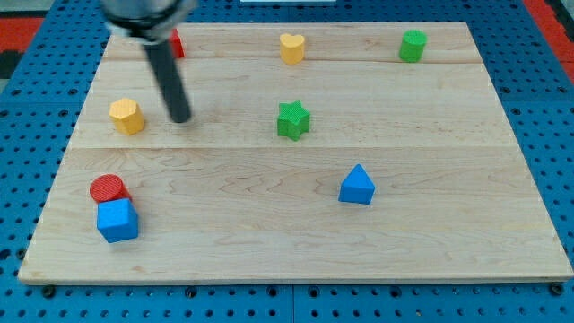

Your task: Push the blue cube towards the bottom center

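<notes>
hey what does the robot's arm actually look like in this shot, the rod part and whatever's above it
Only its lower end shows. A straight, smooth, dark grey-to-black cylindrical rod runs down to my tip, which is blunt and rounded. At the view's top the rod joins a wider dark, blurred mount, cut off by the frame. No cables, markings or labels are visible.

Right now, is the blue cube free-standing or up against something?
Up against something: the blue cube touches the red cylinder just above it, no gap visible. My tip is well clear, beside the yellow block.

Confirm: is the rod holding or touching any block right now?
Nothing held. My tip rests on bare board, right of the yellow block, well above the blue cube.
</notes>
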You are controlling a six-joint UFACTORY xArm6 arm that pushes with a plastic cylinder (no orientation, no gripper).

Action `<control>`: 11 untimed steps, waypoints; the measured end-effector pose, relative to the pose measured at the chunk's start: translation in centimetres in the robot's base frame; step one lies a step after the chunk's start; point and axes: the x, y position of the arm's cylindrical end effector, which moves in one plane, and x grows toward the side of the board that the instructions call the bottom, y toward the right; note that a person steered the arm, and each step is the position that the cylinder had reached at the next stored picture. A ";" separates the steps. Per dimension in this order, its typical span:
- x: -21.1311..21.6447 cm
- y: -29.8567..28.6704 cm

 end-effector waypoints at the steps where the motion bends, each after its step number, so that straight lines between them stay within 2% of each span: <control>1: 1.3 0.7; 3: 8.9 1.4; 4: 12.2 9.5; 5: 13.9 10.9; 6: 20.7 4.8; 7: 22.7 -8.4; 8: 18.8 -12.1; 9: 17.5 -7.1; 10: 14.1 -5.6; 11: 12.9 -1.8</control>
